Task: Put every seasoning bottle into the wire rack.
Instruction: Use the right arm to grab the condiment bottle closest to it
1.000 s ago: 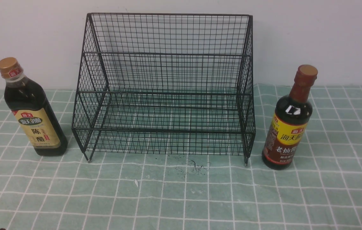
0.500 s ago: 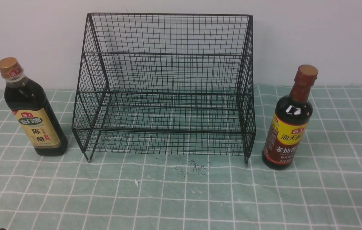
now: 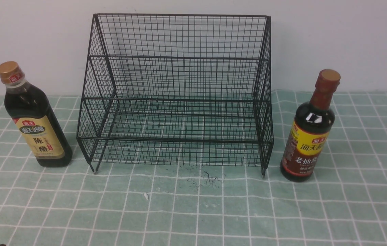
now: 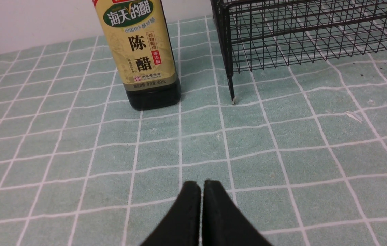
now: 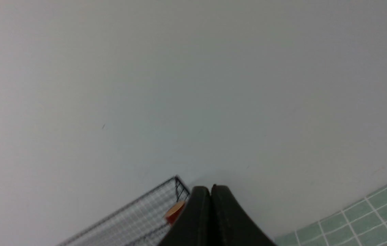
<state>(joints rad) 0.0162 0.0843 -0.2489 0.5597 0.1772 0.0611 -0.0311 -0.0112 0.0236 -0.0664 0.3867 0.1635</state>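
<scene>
The black wire rack stands empty at the middle back of the table. The gold-capped bottle with the beige label stands upright to its left. The brown-red-capped bottle with the yellow-and-maroon label stands upright to its right. Neither gripper shows in the front view. In the left wrist view my left gripper is shut and empty, above the cloth, well short of the beige-label bottle and the rack's corner leg. In the right wrist view my right gripper is shut and empty, facing the wall, with the rack's top corner and the red cap beside it.
A green checked cloth covers the table. A white wall rises close behind the rack. Dark specks and a small white scrap lie on the cloth in front of the rack.
</scene>
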